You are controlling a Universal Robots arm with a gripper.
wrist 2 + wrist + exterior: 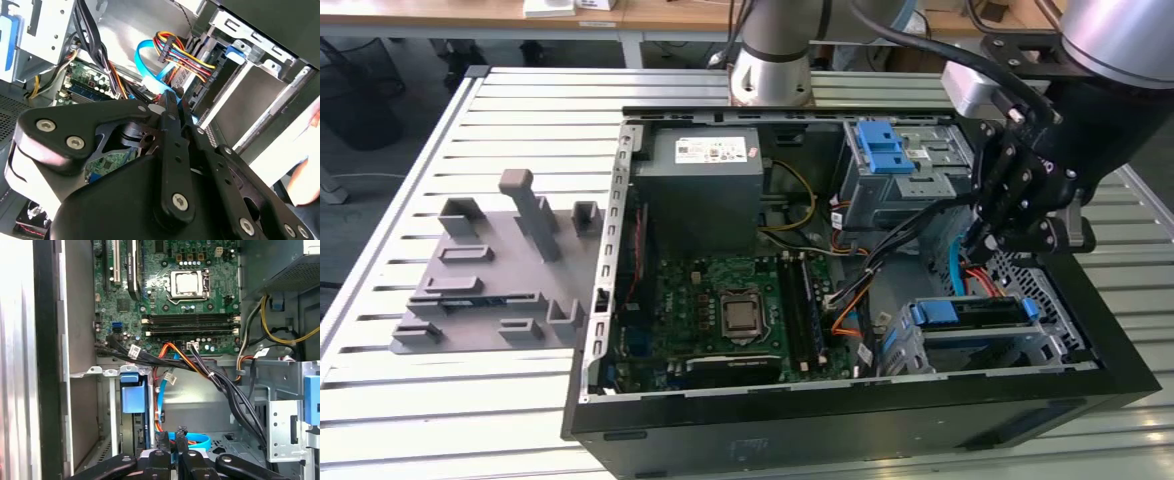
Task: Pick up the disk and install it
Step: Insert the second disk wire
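The disk point(967, 313) lies in the drive cage at the near corner of the open computer case on the exterior view's right, dark with blue rails at both ends. In the first wrist view its blue rail end point(132, 396) shows inside the cage. My black gripper point(983, 246) hangs inside the case just above and behind the disk, apart from it. Its fingers are shut on a blue flat cable in both wrist views point(171, 440) point(172, 102).
A grey power-supply box point(700, 180) fills the back of the case point(854, 415), and a blue latch point(886, 150) sits on the upper cage. Bundled cables point(210, 375) cross between motherboard point(734, 310) and cage. A grey fixture point(494, 270) stands on the slatted table.
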